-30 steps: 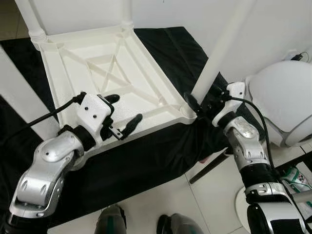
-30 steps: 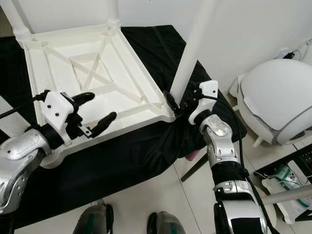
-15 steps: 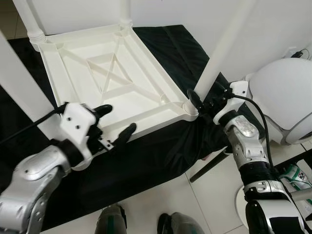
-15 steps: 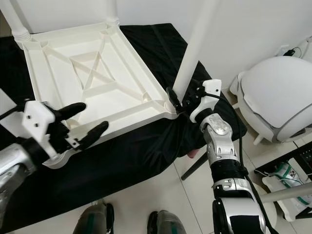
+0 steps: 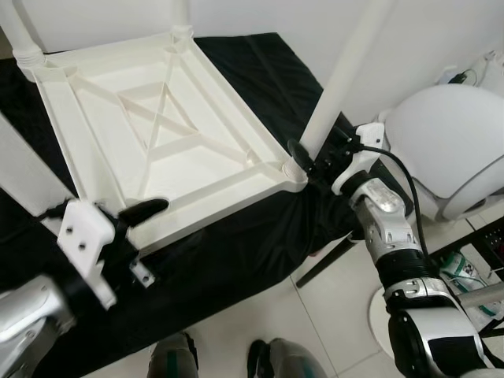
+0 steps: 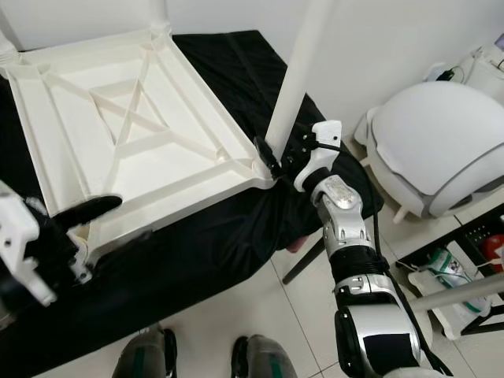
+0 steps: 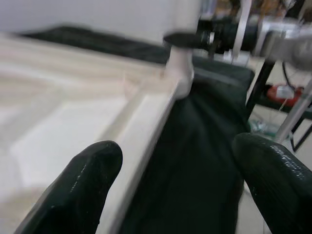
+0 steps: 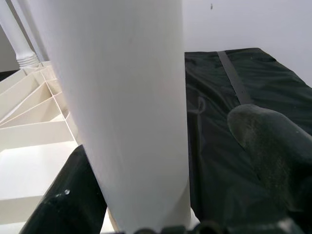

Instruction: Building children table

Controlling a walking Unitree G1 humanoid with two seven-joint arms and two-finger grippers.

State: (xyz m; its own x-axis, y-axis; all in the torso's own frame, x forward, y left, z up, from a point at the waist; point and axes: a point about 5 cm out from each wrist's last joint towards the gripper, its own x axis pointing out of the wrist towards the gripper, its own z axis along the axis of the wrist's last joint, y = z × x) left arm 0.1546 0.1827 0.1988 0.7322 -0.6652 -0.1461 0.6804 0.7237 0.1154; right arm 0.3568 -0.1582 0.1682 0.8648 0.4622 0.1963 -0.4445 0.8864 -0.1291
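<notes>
The white plastic table top (image 5: 236,106) lies upside down on a black cloth (image 5: 236,244), its ribs facing up. A white leg (image 5: 340,79) stands in the near right corner socket. My right gripper (image 5: 313,157) straddles the base of that leg (image 8: 126,122); one finger (image 8: 63,200) lies against it, the other finger (image 8: 273,146) stands a little off. My left gripper (image 5: 146,240) hovers open over the near rim (image 7: 141,126), nothing between its fingertips (image 7: 83,170).
Other white legs rise at the far left corner (image 5: 20,39), the far corner (image 5: 181,20) and the near left (image 5: 16,169). A white domed object (image 5: 441,157) stands on the tiled floor at right. My feet (image 5: 173,358) are below the cloth's edge.
My left gripper has moved sideways over the near rim toward the near left corner, still open. The right gripper stays at the leg's base. The camera has shifted.
</notes>
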